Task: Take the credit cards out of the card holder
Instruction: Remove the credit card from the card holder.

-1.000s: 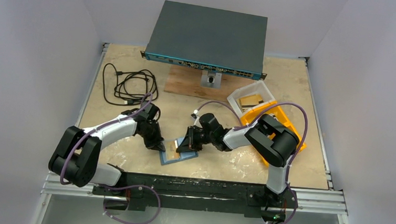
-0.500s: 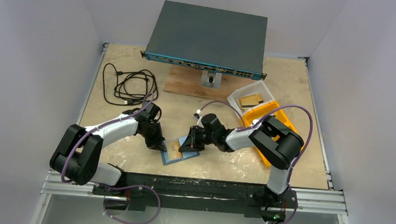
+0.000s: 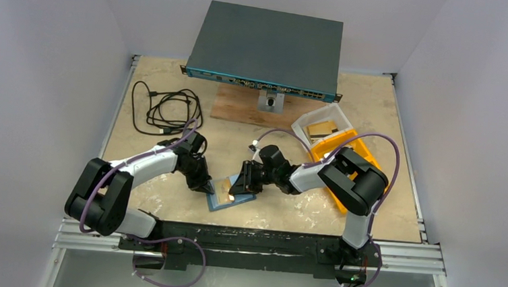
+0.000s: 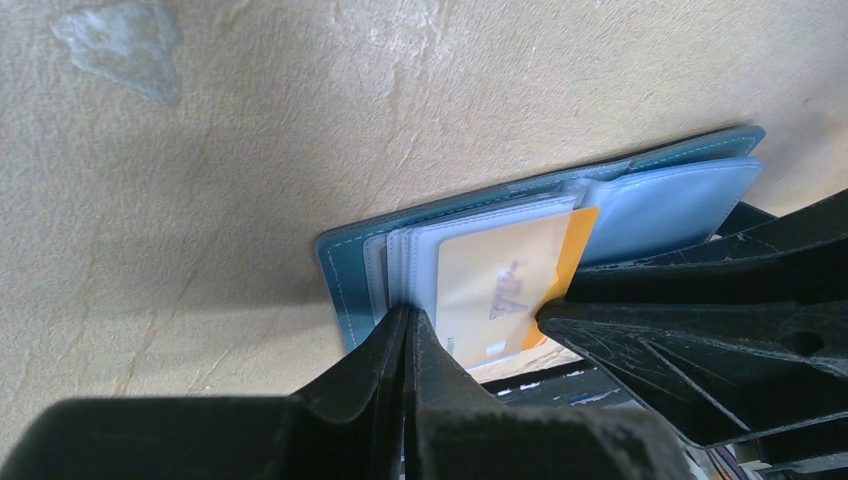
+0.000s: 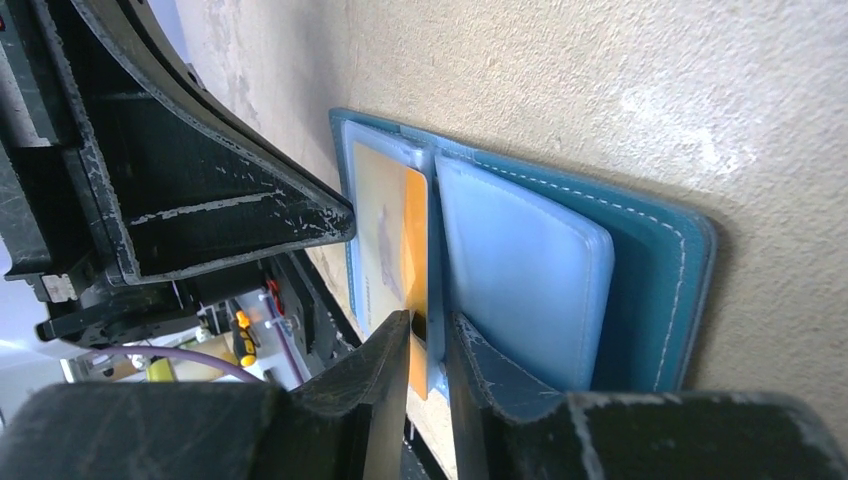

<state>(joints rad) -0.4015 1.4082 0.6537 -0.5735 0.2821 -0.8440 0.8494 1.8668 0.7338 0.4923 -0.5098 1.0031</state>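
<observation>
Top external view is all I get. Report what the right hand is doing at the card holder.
Observer: The right hand stands slightly open, straddling the orange edge of a credit card.
Operator: Now the left hand.
Observer: The left hand is shut, tips down on the edge of the card holder.
Operator: Describe the card's position.
Observer: It is still partly inside a clear pocket of the open holder.

No text, brand or number is legible. The glossy pale-yellow and orange plastic card point(image 4: 480, 270) in the teal-blue folding wallet point(image 4: 660, 195) carries a dark mark, too blurred to read.
</observation>
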